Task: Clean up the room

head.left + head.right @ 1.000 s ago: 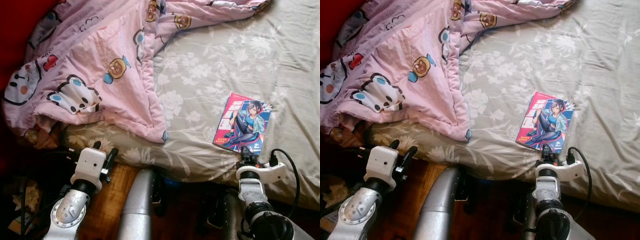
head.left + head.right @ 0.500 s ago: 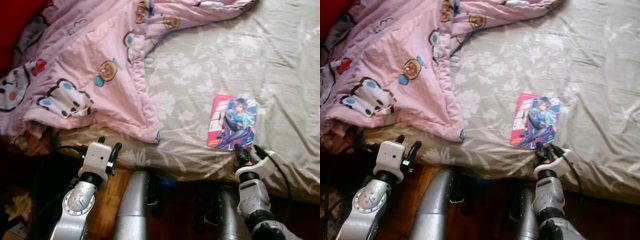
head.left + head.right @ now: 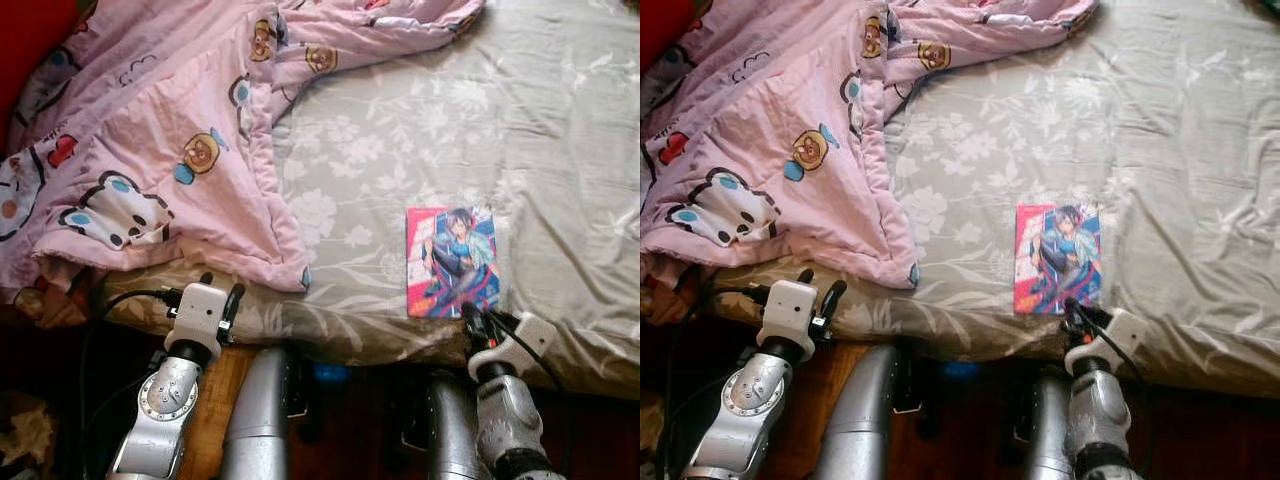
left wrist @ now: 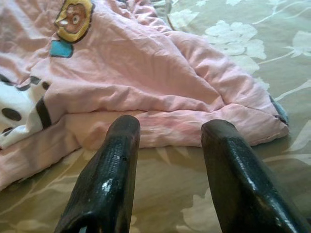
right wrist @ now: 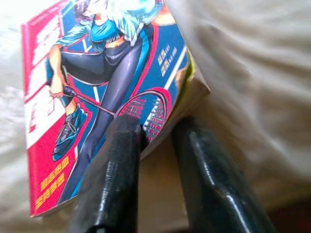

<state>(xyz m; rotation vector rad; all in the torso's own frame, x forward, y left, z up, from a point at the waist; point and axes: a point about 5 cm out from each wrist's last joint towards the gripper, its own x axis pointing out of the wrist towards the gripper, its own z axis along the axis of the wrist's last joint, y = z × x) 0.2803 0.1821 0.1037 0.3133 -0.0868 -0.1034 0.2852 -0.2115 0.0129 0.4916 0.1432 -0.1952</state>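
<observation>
Since the whole pickup hinged on where the book sat relative to my right gripper (image 5: 150, 160), that's what I was watching. The glossy red-and-blue paperback comic with a badminton player on its cover (image 3: 451, 262) lay flat on the grey floral bedsheet (image 3: 400, 150), near the bed's front edge, long axis running 12 to 6 in the head view. It was dead ahead at 12 o'clock from the right gripper, which was way nearer than the left one. In the right wrist view the two black fingers were a little apart, not clamped on anything, tips right at the book's near corner; I couldn't tell whether one actually touched the cover.

My left gripper (image 4: 167, 145) sat with fingers spread, empty, pointed at the folded edge of the crumpled pink cartoon-print quilt (image 3: 160, 160), which covered the sheet out at 10 o'clock from the book.

Compared with a second back, the book had looked tilted, top leaning toward 1 o'clock, and now it read square. The whole scene had shifted too, but the book itself had turned on the sheet. The right wrist also looked rolled a bit differently.
</observation>
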